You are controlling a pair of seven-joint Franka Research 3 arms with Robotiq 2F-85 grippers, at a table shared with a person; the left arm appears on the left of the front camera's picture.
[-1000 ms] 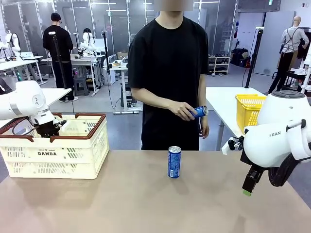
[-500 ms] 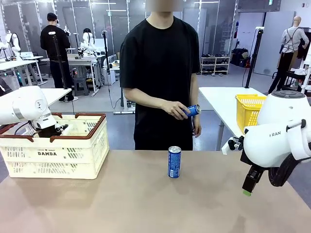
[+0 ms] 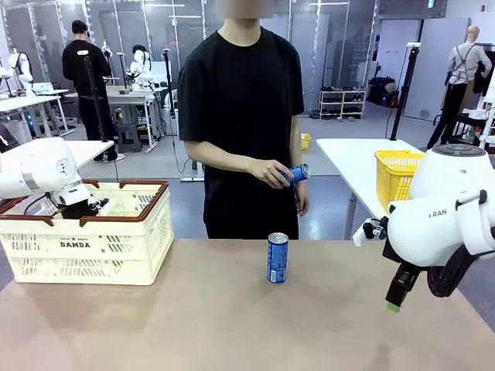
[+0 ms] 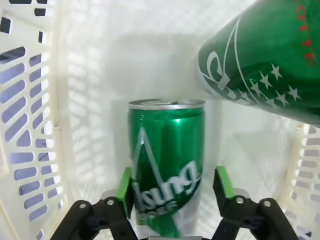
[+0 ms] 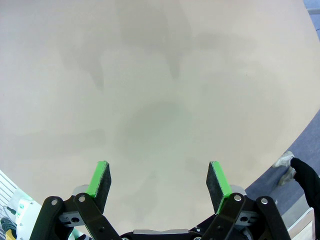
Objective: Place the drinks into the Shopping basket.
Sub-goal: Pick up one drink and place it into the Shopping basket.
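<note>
Left gripper (image 4: 174,184): in basket (image 3: 85,247), jaws just loosening off green can (image 4: 166,150), walls close on either side. Right gripper (image 5: 159,182): hanging wide, empty, over table (image 5: 150,75). Person (image 3: 240,116): shifting left.

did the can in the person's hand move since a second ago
Yes: the held can shifted left, now nearer above the standing blue can.

The green can (image 4: 165,150) is hidden at its base by the left claw (image 4: 173,186). A tilted can (image 4: 265,55) above the claw is cropped
</note>
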